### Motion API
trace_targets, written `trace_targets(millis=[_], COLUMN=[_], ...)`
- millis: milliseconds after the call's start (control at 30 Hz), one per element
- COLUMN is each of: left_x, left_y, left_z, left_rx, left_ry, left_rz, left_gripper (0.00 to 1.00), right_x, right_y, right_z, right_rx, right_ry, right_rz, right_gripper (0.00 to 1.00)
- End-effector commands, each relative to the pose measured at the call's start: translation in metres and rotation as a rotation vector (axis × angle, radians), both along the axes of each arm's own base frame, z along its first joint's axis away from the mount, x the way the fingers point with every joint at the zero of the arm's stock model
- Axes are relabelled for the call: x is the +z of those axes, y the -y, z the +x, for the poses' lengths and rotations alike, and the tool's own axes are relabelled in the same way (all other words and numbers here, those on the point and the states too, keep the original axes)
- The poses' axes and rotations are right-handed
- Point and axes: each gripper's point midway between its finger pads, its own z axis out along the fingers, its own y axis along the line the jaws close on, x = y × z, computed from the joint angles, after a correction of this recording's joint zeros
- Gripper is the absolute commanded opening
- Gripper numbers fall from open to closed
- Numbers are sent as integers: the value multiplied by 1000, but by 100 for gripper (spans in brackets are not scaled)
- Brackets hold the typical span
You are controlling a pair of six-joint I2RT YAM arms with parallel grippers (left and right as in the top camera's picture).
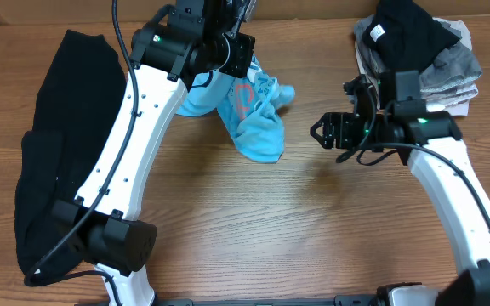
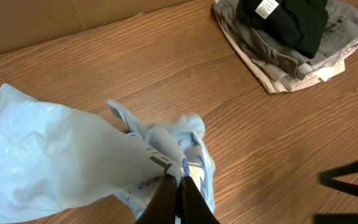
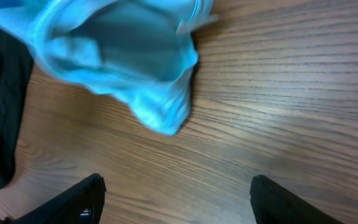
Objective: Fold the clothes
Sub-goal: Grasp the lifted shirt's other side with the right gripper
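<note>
Bare table (image 1: 296,221) lies open between black garment (image 1: 54,144), blue T-shirt (image 1: 258,132) and folded pile (image 1: 415,42).

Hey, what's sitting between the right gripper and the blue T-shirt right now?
Nothing: only bare wooden table separates the right gripper from the light blue T-shirt, clear in the overhead and right wrist views.

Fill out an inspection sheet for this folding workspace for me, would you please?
Surface: wooden table, bare in the middle.
Job's things: light blue T-shirt bunched near the far edge; black garment on the left; garment stack at the far right.
Clutter: nothing seen.
End effectors: left end effector shut on the T-shirt; right end effector open, empty, above the table.
Cables: black cables along both arms.
Surroundings: tan panel behind the table.
</note>
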Motion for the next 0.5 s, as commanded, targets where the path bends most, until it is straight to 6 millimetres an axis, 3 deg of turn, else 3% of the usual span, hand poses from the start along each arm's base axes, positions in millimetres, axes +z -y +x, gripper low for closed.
trace_targets(millis=[0,467], left_x=[17,19], left_y=[5,13], left_z=[1,-4], left_rx=[-4,-42], left_ry=[30,15], left_rz=[-39,-76], left_gripper=[4,4], right_x=[-20,-42], right_y=[-11,-82], right_z=[3,32], right_rx=[27,181], right_ry=[-36,67], right_rz=[13,87], right_gripper=[78,78])
